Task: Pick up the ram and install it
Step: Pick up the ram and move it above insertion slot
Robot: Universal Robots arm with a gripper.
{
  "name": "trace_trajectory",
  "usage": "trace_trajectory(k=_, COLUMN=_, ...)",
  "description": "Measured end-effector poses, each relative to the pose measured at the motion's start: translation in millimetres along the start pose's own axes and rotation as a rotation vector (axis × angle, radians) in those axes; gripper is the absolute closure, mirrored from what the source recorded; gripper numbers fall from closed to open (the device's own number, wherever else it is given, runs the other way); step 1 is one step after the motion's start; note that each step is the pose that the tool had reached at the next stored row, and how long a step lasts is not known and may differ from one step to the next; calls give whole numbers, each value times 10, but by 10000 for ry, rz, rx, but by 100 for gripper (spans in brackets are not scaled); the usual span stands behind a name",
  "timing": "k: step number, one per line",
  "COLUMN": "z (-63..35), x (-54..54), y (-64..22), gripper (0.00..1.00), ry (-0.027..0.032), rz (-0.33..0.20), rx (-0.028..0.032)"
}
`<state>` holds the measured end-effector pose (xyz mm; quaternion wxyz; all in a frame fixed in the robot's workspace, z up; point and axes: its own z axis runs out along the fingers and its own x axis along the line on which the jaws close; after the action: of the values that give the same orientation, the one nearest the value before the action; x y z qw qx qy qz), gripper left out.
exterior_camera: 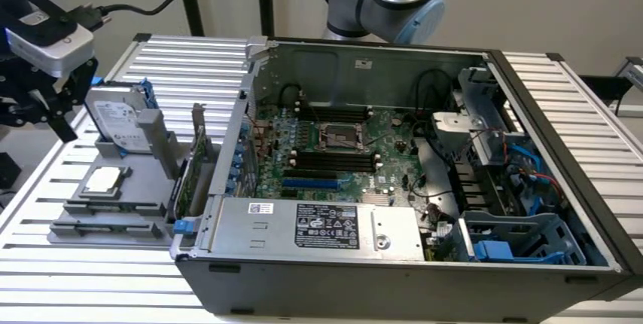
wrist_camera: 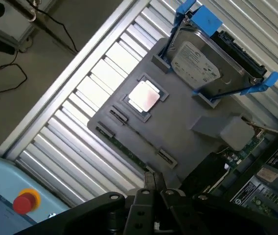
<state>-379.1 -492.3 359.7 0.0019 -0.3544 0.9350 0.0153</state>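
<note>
Looking at where things stand, the ram (wrist_camera: 131,148) isn't picked up yet. It sits on edge in a long slot of the grey holder tray (wrist_camera: 178,122), on the side of the tray away from the hard drive (wrist_camera: 197,66) and just past the square processor chip (wrist_camera: 144,95). All you really get of it is a thin green line between the slot's end clips. The end effector (wrist_camera: 151,183) hangs above the tray, clear of everything on it and carrying nothing I can make out, and it's shut. My read on handling: a stick like that should be very light and fairly stiff, but thin enough that twisting or prying would hurt it, and the chips and contact edge are the delicate bits. With the tray holding it upright, only the top edge is on offer. I'd pinch the two flat faces around the middle of its length, since taking it near one end probably lets it pivot or jam in the slot. The board faces look smooth, so a weak pinch could slip. The open computer case (exterior_camera: 402,264) sits beside the tray on the slatted tabletop (exterior_camera: 101,286), past the expansion card (exterior_camera: 196,158), and I see nothing green standing in its black motherboard slots (exterior_camera: 332,160).
</note>
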Motion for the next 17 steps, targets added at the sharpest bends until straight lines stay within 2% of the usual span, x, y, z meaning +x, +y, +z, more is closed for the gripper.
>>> trace_trajectory(k=11, z=3, x=0, y=0, gripper=89, ry=-88, rz=-1672, rx=-177)
trace_trajectory(k=17, z=4, x=1, y=0, gripper=89, ry=-78, rz=-2667, rx=-221)
